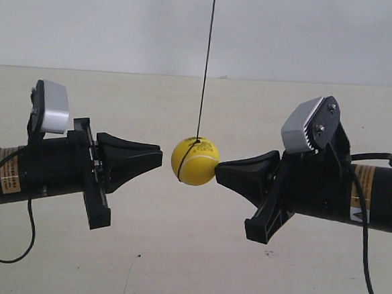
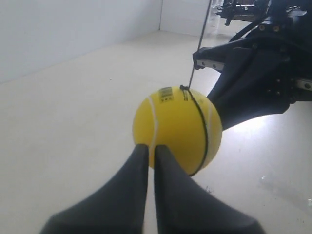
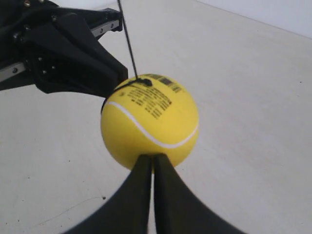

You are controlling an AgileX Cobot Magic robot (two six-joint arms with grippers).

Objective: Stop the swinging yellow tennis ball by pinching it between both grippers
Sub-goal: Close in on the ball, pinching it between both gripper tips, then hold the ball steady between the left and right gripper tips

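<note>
The yellow tennis ball (image 1: 195, 162) is hanging on its thin dark string (image 1: 207, 60) between the two arms. The left gripper (image 2: 147, 148) and the right gripper (image 3: 152, 158) are each holding their fingers pressed together into one wedge. The gripper at the exterior view's right (image 1: 220, 170) is touching the ball, while the gripper at the exterior view's left (image 1: 158, 158) is standing just apart. For a good pinch, I think both tips should be meeting the ball's middle from opposite sides, level and gently, so that it is not slipping out sideways.

Ball (image 1: 194, 162) between left tool (image 2: 147, 148), right tool (image 3: 152, 157)
</note>
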